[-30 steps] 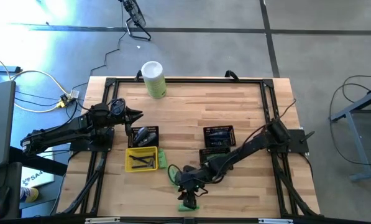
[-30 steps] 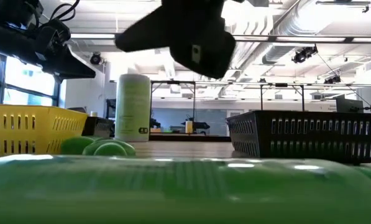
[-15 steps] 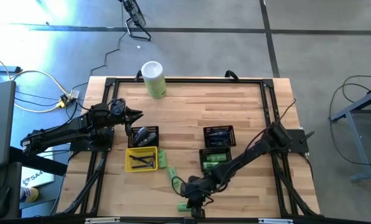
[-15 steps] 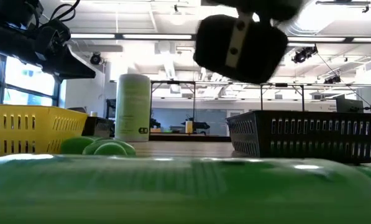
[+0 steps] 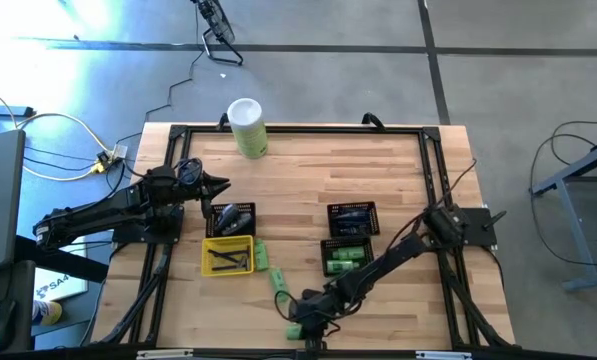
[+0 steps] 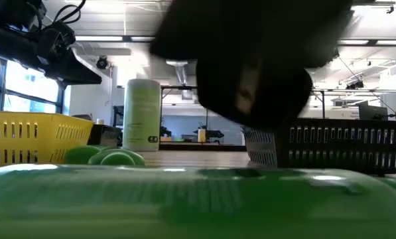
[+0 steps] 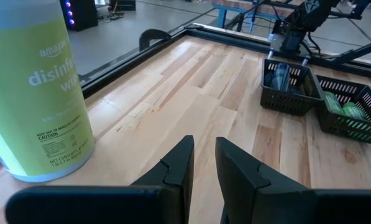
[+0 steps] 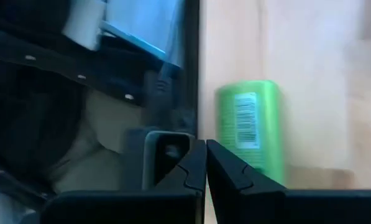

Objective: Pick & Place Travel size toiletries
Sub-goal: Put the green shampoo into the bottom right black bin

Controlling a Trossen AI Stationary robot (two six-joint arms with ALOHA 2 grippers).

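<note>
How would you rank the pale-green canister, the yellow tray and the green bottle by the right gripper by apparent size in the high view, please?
1. yellow tray, the widest outline.
2. pale-green canister, somewhat smaller; it stands upright, nearer the overhead camera, so this placing is unsure.
3. green bottle by the right gripper, clearly smallest.

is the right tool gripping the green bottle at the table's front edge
No, the right tool is shut on nothing, with the green bottle beside it.

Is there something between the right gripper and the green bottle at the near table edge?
Nothing visible. The right gripper is down at the green bottle, shut, but the bottle lies beside its fingertips, not between them.
</note>
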